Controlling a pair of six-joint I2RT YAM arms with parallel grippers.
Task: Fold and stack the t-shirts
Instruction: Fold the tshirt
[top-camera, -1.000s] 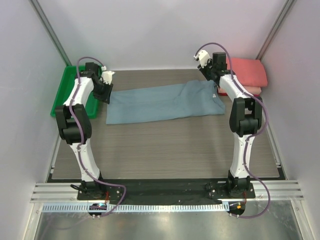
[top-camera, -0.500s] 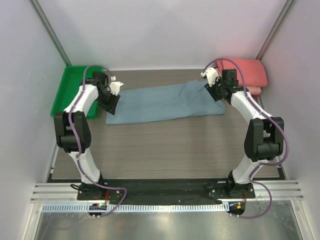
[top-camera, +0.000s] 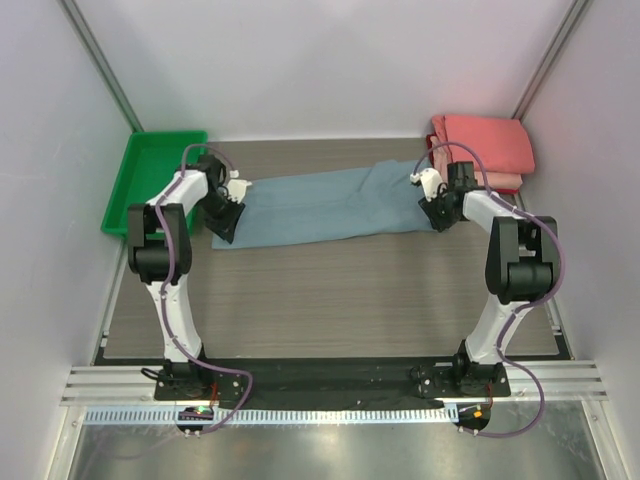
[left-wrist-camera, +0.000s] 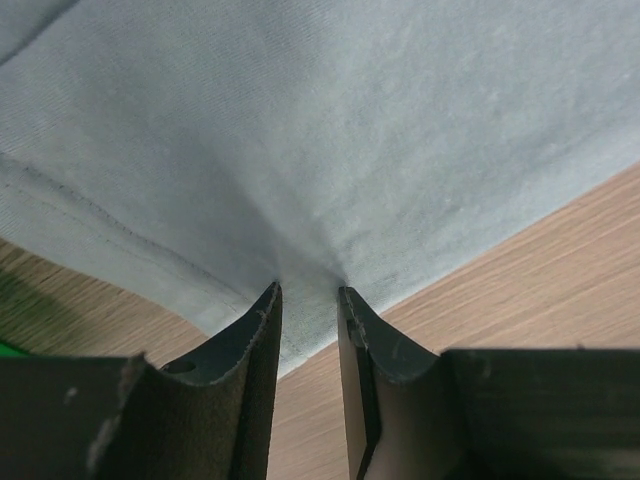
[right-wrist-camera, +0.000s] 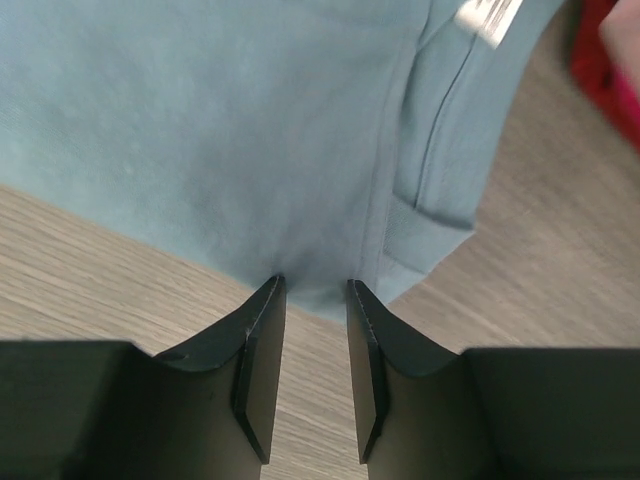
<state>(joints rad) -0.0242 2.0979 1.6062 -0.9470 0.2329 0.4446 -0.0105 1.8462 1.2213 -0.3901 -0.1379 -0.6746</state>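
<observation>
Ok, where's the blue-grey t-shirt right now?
Top view: the blue-grey t-shirt lies across the table's far half, between the green tray (left) and pink shirts (right).

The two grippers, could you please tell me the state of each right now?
Left gripper: part open, over the blue-grey t-shirt at its edge.
Right gripper: part open, over the same t-shirt's edge at the collar end.

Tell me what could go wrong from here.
The right gripper has only the blue-grey shirt's very edge between its fingers; it may slip out on lifting. The left gripper is part open over a puckered corner near the hem, so the fold could come out skewed. The pink stack lies close by the right gripper and could get nudged.
</observation>
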